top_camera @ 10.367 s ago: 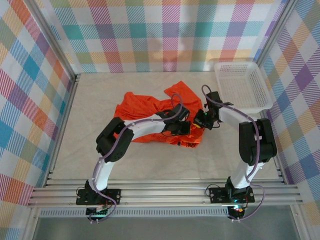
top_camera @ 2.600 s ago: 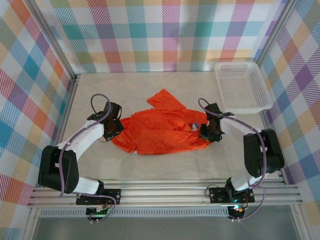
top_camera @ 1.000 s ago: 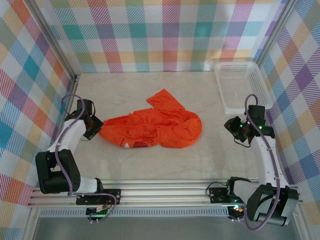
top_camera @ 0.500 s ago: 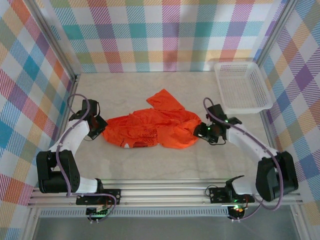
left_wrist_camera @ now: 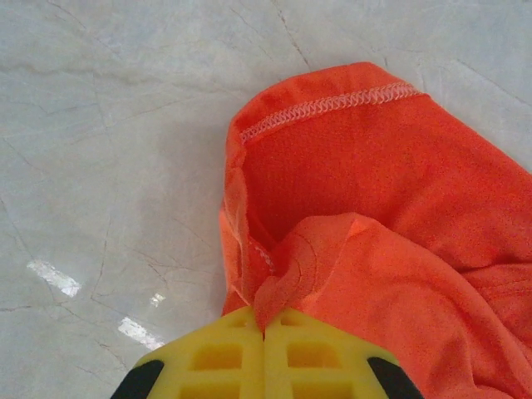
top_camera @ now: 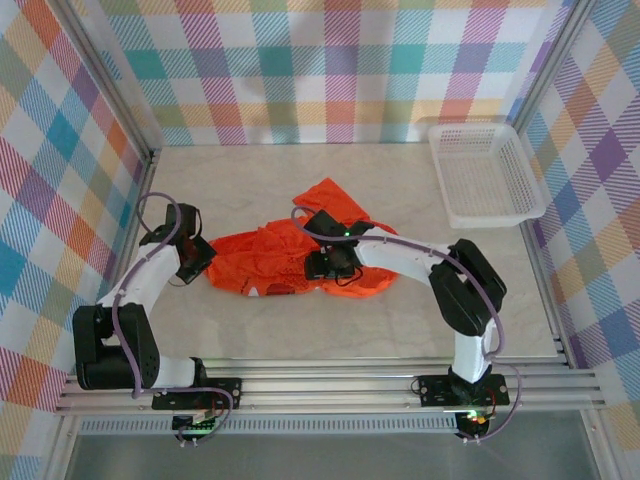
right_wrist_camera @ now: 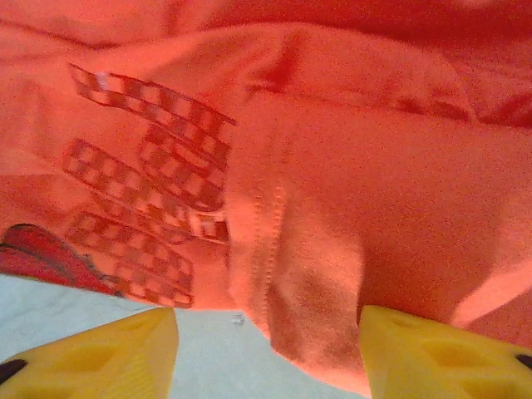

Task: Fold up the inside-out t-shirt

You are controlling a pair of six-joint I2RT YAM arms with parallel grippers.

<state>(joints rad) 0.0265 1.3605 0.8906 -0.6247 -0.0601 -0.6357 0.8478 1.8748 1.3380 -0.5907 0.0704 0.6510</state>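
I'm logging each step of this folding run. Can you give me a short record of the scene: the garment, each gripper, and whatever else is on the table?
garment: inside-out t-shirt, bunched up on the table
fold status: not yet folded
left gripper: shut, pinching the shirt's left end near a stitched hem
right gripper: jaws open, over the checkered print at the shirt's middle
basket: white, at the far right, apart from the shirt

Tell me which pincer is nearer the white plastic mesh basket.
Right. The right pincer is over the middle of the bright orange-red fabric t-shirt, nearer the white plastic mesh basket; the left pincer is shut on the shirt's far left edge.
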